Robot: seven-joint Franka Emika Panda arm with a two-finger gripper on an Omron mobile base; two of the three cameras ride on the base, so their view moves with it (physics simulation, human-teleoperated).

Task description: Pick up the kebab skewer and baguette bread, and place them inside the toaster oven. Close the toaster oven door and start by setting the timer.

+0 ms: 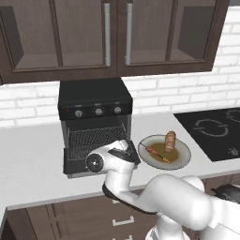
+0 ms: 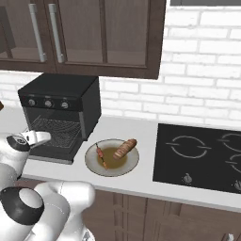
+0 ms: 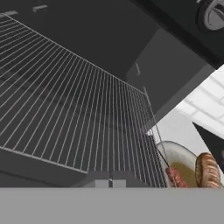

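Observation:
The black toaster oven (image 1: 93, 108) stands on the counter, and its door (image 1: 75, 165) hangs dropped open, baring the wire rack (image 3: 65, 100). My gripper (image 3: 109, 183) is shut just in front of the rack's front edge, with nothing showing between its tips. From the right base it sits at the oven's open mouth (image 2: 44, 137). To the oven's right, a plate (image 1: 183, 158) holds the kebab skewer (image 1: 157, 154) and the baguette bread (image 1: 170, 140). Both lie apart from my gripper, low right in the hand view: skewer (image 3: 175, 177), baguette (image 3: 208, 170).
Three knobs (image 1: 98, 111) run along the oven's front panel. A black cooktop (image 2: 202, 150) lies in the counter right of the plate. Dark wall cabinets (image 1: 117, 33) hang above the oven. Bare counter stretches left of the oven (image 1: 28, 150).

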